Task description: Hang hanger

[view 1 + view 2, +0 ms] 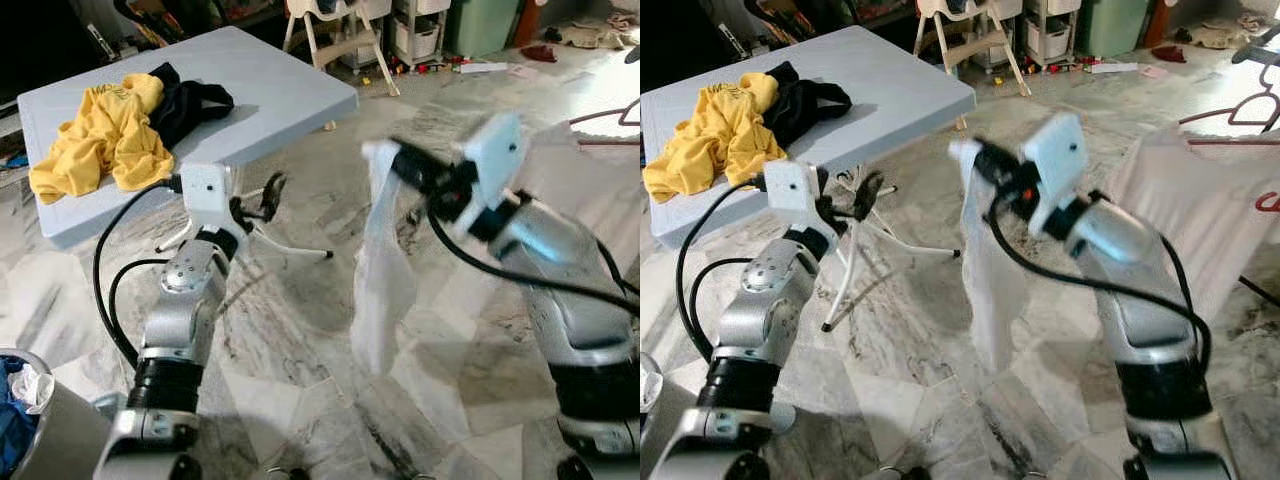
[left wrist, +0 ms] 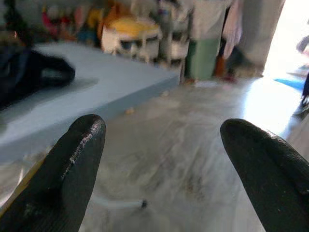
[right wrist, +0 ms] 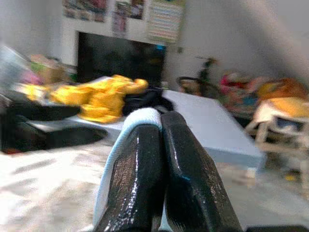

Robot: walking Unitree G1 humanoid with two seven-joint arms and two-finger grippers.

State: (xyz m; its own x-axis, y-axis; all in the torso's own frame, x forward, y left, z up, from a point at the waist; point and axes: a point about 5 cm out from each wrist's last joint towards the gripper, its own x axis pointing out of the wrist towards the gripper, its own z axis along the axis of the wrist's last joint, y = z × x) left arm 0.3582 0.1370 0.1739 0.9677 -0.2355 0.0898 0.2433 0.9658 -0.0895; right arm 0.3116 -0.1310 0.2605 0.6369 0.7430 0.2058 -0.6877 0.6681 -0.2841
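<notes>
Right gripper (image 1: 975, 155) pinches your white cloth (image 1: 990, 275), hanging straight down; the hanger (image 1: 1250, 110) lies far right. Left gripper (image 1: 268, 197) gapes empty.

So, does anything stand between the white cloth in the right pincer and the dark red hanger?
Nothing separate visible. The right pincer is shut on the white cloth; only that arm's own forearm lies toward the dark red hanger.
</notes>
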